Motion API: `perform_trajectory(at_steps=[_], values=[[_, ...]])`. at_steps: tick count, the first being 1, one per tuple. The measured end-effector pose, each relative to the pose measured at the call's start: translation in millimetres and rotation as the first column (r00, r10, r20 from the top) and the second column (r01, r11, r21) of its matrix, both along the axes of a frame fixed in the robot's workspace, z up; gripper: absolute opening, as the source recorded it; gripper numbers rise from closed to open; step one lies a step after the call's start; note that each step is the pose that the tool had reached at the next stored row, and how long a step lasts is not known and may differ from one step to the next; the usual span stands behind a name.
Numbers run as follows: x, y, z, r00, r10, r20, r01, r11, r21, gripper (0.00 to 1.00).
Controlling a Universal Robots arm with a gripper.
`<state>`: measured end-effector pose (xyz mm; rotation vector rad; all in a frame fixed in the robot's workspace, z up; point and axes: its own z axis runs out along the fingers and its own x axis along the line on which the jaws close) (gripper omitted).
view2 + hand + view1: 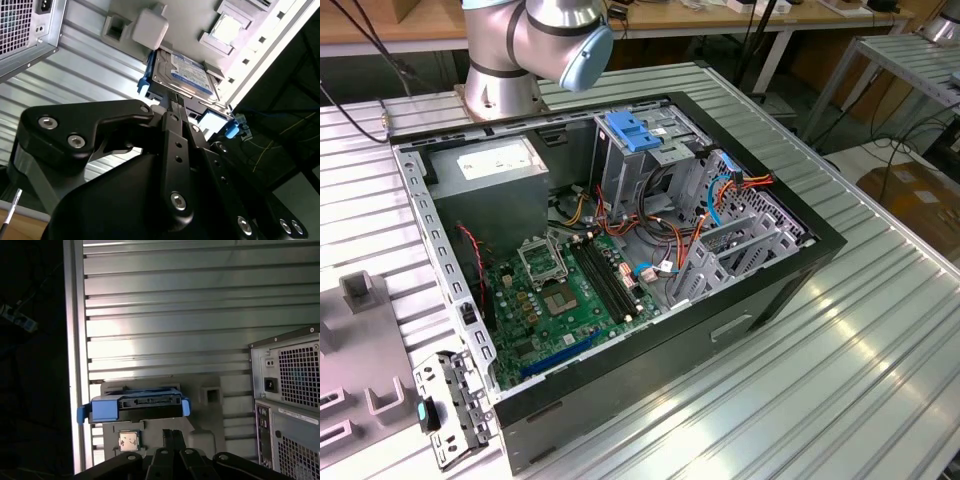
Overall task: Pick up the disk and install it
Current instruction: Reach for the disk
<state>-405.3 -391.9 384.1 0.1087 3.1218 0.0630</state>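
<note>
Second wrist view: the disk (186, 75) stands upright, label facing sideways, on a grey fixture plate (185, 17) outside the computer case (30, 25), with blue rails along its long sides. The gripper (173, 100) points at the disk's near short edge. Its 2 fingers (170, 145) sit pressed side by side, closed, with nothing seen between them. The tips come right up to the disk's edge; contact or a thin gap cannot be told apart.

First wrist view gives the same layout edge-on: the disk sits on the plate, blue rail ends at both corners, and the closed fingers are just short of it. A small square chip (129, 441) sits in a pocket of the plate near the disk. The plate rests on the ribbed metal surface (200, 315), near the rear of the case.

Exterior view: the case lies on its side, open on top. The motherboard (570, 290), grey power supply box (495, 165) and drive cage (655, 175) are exposed, and a light-blue bracket (638, 135) sits on top of the cage.

Judged progress: 0 of 2 steps done. The disk is not gripped or lifted, and it is well apart from the cage, so the approach looks about finished. Both pickup and install are left.
</note>
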Motion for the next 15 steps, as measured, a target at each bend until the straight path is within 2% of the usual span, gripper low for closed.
perform_trajectory(at_steps=[3, 7, 10, 12, 15], values=[[-9.7, 1.2, -1.5, 1.0000, 0.001, -0.0028, -0.001, 1.0000, 0.0001, 0.11], [-17.5, 3.6, -3.1, 1.0000, 0.001, -0.0094, -0.001, 1.0000, 0.0011, 0.11], [-27.9, 6.7, -5.2, 0.9998, 0.001, -0.0193, -0.001, 1.0000, 0.0019, 0.11], [-31.4, 7.7, -6.0, 0.9997, 0.001, -0.0224, -0.001, 1.0000, 0.0022, 0.11], [-39.7, 9.9, -7.9, 0.9995, 0.001, -0.0306, -0.001, 1.0000, 0.0029, 0.11]])
